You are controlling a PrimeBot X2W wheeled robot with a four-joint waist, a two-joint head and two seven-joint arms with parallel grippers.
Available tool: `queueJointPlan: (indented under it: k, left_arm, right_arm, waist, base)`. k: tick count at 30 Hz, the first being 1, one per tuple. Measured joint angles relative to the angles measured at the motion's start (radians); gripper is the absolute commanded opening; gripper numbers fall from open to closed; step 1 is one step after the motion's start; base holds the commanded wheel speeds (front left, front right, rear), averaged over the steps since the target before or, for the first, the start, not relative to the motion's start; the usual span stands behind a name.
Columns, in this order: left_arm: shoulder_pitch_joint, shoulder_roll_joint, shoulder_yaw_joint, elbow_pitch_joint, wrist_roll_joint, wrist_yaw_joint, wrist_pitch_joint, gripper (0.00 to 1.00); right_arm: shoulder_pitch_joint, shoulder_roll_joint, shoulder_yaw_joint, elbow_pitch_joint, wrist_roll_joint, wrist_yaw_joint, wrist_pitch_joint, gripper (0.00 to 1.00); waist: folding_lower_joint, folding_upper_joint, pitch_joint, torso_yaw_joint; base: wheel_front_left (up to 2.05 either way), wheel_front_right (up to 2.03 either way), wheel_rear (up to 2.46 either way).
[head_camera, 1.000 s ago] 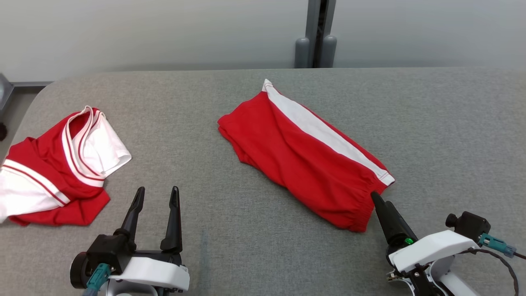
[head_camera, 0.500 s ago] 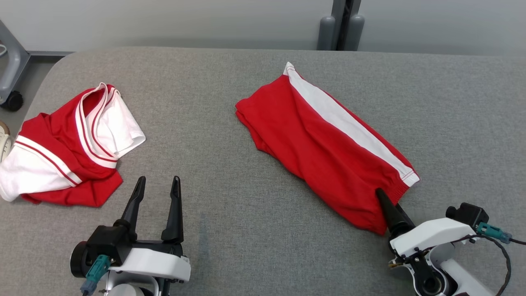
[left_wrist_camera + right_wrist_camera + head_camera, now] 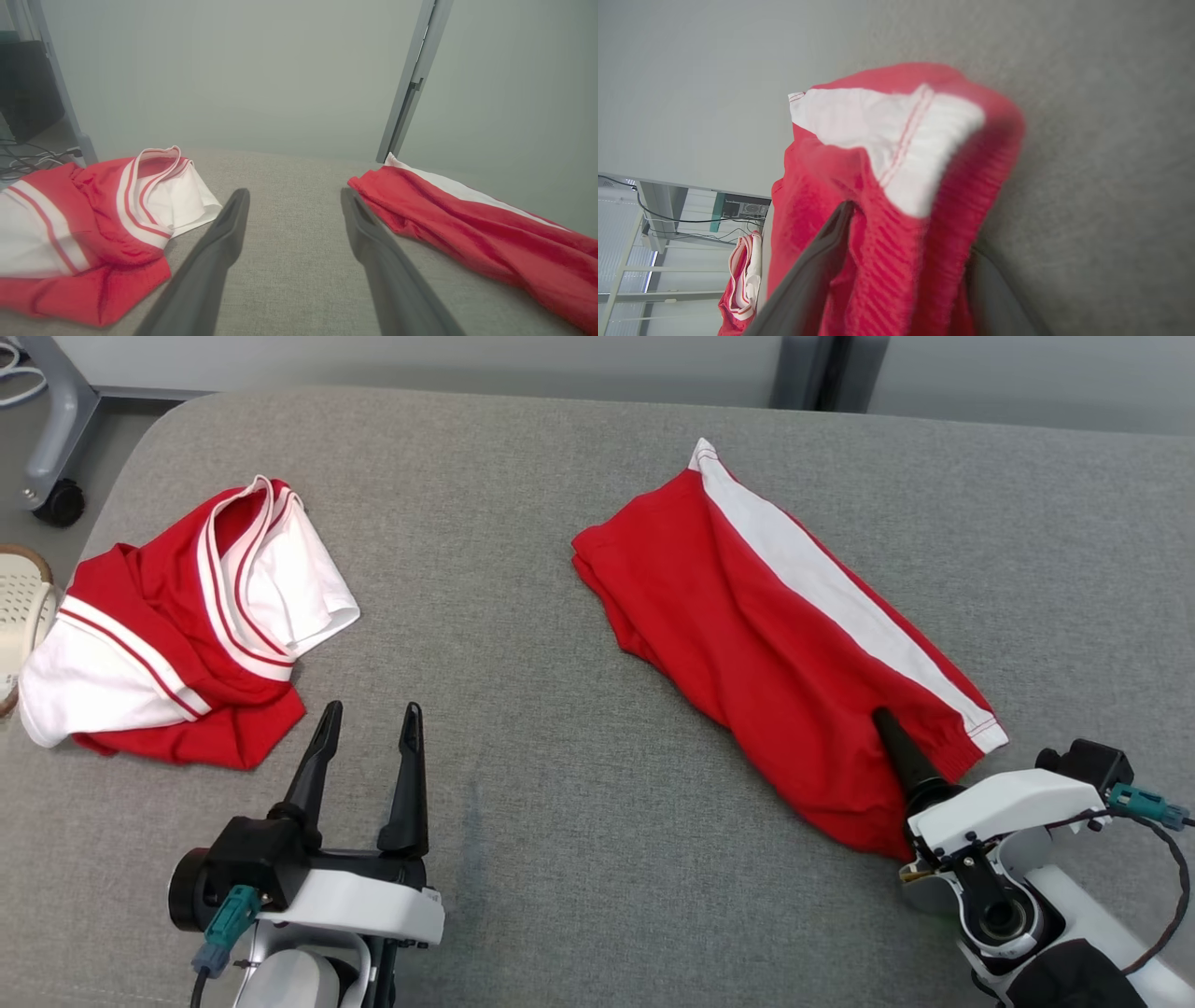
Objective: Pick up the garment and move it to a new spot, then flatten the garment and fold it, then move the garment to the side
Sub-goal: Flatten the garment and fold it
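Two garments lie on a grey fabric-covered table (image 3: 523, 728). One is a pair of red shorts with a white side stripe (image 3: 747, 625), folded lengthwise into a long band. It lies flat with soft wrinkles and runs diagonally away from the right fingers (image 3: 898, 754), beyond their tips and to their left.

The near end of the shorts, the gathered elastic waistband (image 3: 938, 761), is at the right fingers. From the head camera, one dark finger rests on top of the red cloth, pointing along the shorts, and the other is hidden under the fabric. From the right wrist camera the right fingers (image 3: 808, 284) stand wide apart with the ribbed waistband (image 3: 896, 261) between them. One finger lies against the cloth's upper face and the other is partly covered by the hem. They straddle the cloth without being pressed together on it.

The left fingers (image 3: 408, 784) are also spread apart and hold nothing. They are held well above bare table, without touching it. A crumpled red-and-white jersey (image 3: 177, 644) lies in a heap just beside the left fingers' tips, on their left, with its near red corner close to the outer finger. From the left wrist camera the jersey (image 3: 93, 224) lies left of the left fingers (image 3: 215, 261), and the far end of the shorts (image 3: 467, 224) lies to their right, with bare grey table between the two fingers.
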Motion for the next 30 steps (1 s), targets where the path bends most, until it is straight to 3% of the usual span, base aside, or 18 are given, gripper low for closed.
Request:
queueJointPlan:
  k: [6,7,11,21,30]
  left_arm:
    - [-0.002,0.000,-0.002,0.004,-0.001,0.001,0.000,1.00]
    - [-0.002,0.000,-0.003,0.004,-0.001,0.001,0.000,1.00]
    - [-0.002,0.000,-0.006,0.006,-0.003,0.001,0.000,1.00]
    - [-0.002,0.000,-0.014,0.012,-0.010,0.008,0.000,1.00]
    - [-0.005,0.000,-0.025,0.026,-0.021,0.010,0.000,1.00]
  right_arm:
    - [-0.014,0.001,-0.005,-0.005,0.021,-0.002,0.017,1.00]
    - [-0.015,0.002,-0.008,-0.006,0.028,-0.002,0.019,0.90]
    - [-0.016,0.007,-0.015,-0.014,0.037,-0.002,0.029,0.00]
    - [-0.035,0.001,-0.010,-0.018,0.033,0.000,0.069,0.00]
    - [-0.069,-0.072,0.024,-0.004,0.015,0.007,0.159,0.00]
  waist:
    - [0.0000,0.0000,0.009,0.026]
    - [0.0000,0.0000,0.010,0.029]
    - [0.0000,0.0000,0.011,0.036]
    - [0.0000,0.0000,0.010,0.034]
    - [0.0000,0.0000,-0.001,0.034]
  base:
    - [0.00,0.00,0.00]
    - [0.00,0.00,0.00]
    - [0.00,0.00,0.00]
    - [0.00,0.00,0.00]
    - [0.00,0.00,0.00]
